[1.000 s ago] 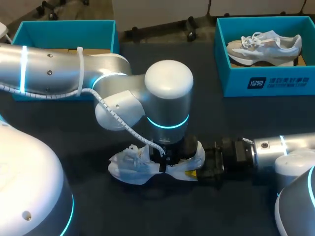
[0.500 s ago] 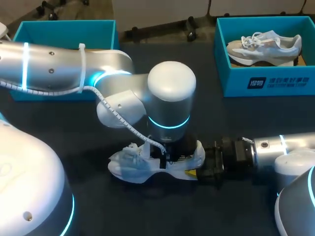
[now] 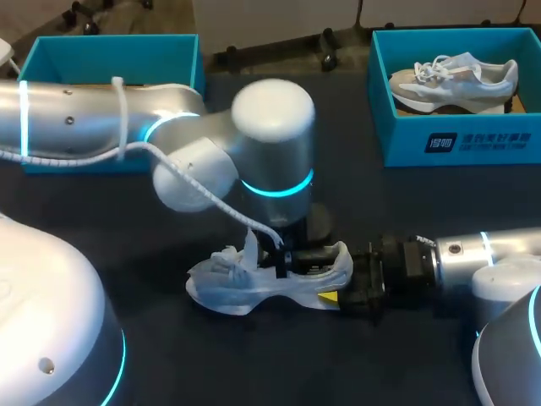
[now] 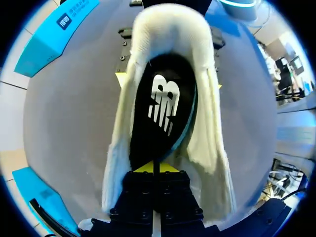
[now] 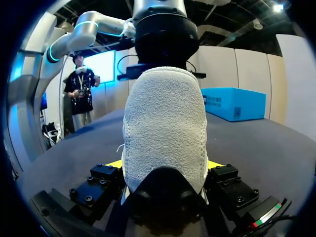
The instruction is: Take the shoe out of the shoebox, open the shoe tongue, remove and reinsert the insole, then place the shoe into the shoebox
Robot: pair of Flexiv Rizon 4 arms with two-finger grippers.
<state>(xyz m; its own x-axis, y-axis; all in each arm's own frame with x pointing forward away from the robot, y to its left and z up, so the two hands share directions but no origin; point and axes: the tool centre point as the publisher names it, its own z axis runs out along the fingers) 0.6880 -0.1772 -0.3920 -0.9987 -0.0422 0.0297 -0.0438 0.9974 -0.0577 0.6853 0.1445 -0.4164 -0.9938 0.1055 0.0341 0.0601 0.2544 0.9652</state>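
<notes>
Mid-surface (image 3: 355,203), a white shoe (image 3: 254,286) lies on its sole, toe toward the left arm's side. The right gripper (image 5: 164,164) clamps the heel, its yellow-tipped fingers pressed against both sides. Over the shoe's opening, the left gripper (image 4: 153,167) has its fingers pinched together on the near end of the black insole (image 4: 160,106) inside. A blue shoebox (image 3: 110,51) stands far left. A second shoebox (image 3: 456,139), far right, holds the other shoe (image 3: 452,76).
</notes>
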